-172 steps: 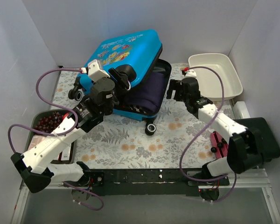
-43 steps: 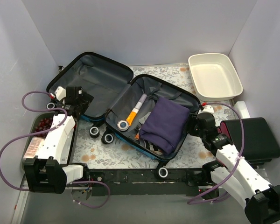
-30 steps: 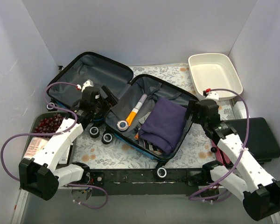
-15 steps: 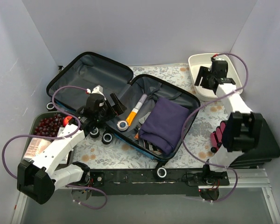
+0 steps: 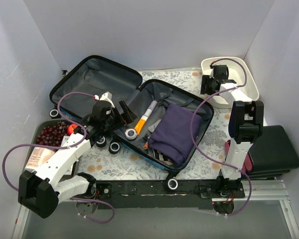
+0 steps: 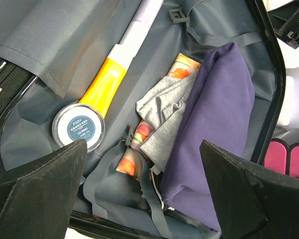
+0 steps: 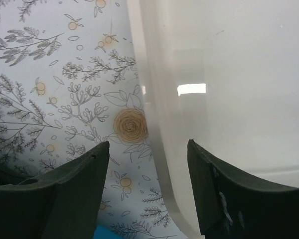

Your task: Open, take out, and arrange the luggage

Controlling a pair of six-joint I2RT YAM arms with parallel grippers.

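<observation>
Luggage (image 5: 142, 99) lies opened flat across the back and middle of the surface (image 5: 134, 159). Its grey-lined lid half is toward the back left corner, the packed half slants toward the near edge, and the wheels face front. Left fingers (image 6: 40, 189) spread wide, gripping nothing, hovering over the packed half near the hinge. Seen between them: orange-and-white tube (image 6: 112, 79) with round labelled cap (image 6: 78, 128), grey cloth (image 6: 164, 112), floral packet (image 6: 138, 137) by a strap, folded purple garment (image 6: 214, 124) along the shell wall. Right fingers (image 7: 55, 184) apart, clamping nothing, straddling the rim of the white tub (image 7: 214, 74) at the back right corner: one over the floral surface, one over the tub's inside. Outward: tray of dark red fruit (image 5: 50, 132) at the left edge, flat black case (image 5: 274, 149) at the right edge.
</observation>
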